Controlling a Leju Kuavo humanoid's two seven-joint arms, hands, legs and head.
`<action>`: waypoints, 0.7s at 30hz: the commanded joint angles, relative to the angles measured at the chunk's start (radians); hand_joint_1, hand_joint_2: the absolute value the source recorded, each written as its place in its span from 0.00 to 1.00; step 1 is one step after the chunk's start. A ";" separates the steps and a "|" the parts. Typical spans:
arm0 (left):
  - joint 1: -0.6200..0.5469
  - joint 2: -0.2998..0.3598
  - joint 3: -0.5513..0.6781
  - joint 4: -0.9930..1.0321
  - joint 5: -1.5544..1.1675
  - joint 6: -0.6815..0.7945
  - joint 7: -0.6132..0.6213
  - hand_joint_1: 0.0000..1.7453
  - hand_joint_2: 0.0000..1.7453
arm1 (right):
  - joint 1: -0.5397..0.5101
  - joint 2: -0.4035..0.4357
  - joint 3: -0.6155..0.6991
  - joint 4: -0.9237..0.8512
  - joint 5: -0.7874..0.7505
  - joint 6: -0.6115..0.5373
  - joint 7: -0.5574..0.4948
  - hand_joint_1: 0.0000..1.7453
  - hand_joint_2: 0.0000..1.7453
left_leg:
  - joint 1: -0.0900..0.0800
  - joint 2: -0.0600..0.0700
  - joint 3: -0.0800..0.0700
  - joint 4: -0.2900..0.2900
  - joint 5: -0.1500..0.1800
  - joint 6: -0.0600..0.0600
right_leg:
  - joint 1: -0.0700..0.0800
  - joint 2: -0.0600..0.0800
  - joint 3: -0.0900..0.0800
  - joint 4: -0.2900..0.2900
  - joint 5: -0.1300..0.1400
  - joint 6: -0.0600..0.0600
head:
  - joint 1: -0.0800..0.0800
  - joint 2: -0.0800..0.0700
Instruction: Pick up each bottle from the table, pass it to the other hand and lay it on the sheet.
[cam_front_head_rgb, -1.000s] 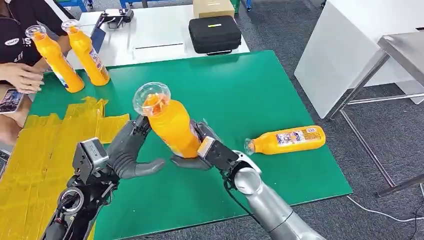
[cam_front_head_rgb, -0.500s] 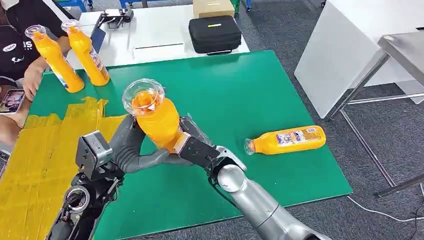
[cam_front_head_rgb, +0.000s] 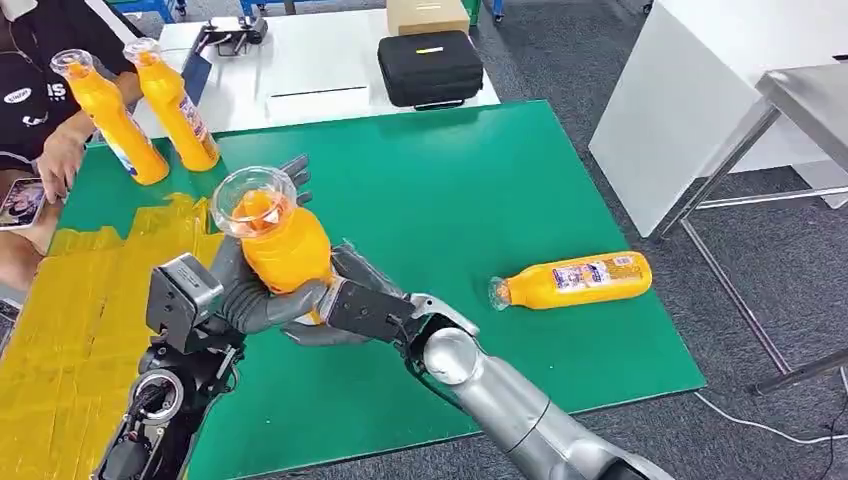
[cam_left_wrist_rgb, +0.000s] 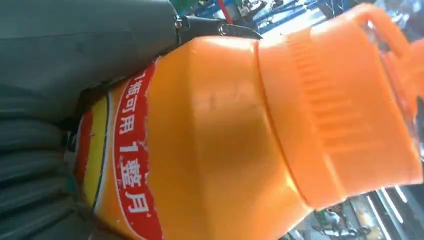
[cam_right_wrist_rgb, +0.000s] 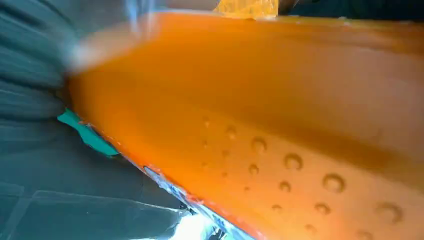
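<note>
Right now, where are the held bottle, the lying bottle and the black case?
held bottle (cam_front_head_rgb: 285, 250), head view, orange body below the cap
lying bottle (cam_front_head_rgb: 575, 279), head view, labelled middle
black case (cam_front_head_rgb: 430, 66), head view, lid centre

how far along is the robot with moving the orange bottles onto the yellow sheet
Done: nothing lies on the yellow sheet yet. In hand: one orange bottle is mid-handover, with the left hand and right hand both on it. Left: laying it down, then the bottle lying on the green mat.
</note>
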 joint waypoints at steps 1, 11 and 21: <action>-0.027 -0.020 -0.056 0.094 -0.034 0.024 0.029 0.00 1.00 | -0.072 0.014 0.156 0.051 0.013 0.036 0.006 1.00 1.00 | 0.001 0.003 0.007 -0.001 -0.003 -0.003 | 0.001 0.008 0.007 -0.002 -0.002 -0.003 | 0.000 0.000; -0.022 -0.026 -0.053 0.094 -0.032 0.035 0.028 0.96 1.00 | -0.070 0.011 0.157 0.056 0.013 0.035 0.005 1.00 1.00 | 0.001 0.002 0.007 -0.001 -0.003 -0.002 | 0.000 0.006 0.006 -0.001 -0.002 -0.003 | 0.000 0.000; -0.014 -0.030 -0.045 0.098 -0.014 0.040 0.027 1.00 1.00 | -0.066 0.010 0.139 0.058 0.022 -0.002 0.013 1.00 1.00 | 0.001 0.002 0.005 -0.001 -0.002 -0.002 | 0.000 0.005 0.005 -0.002 -0.001 -0.002 | 0.000 0.000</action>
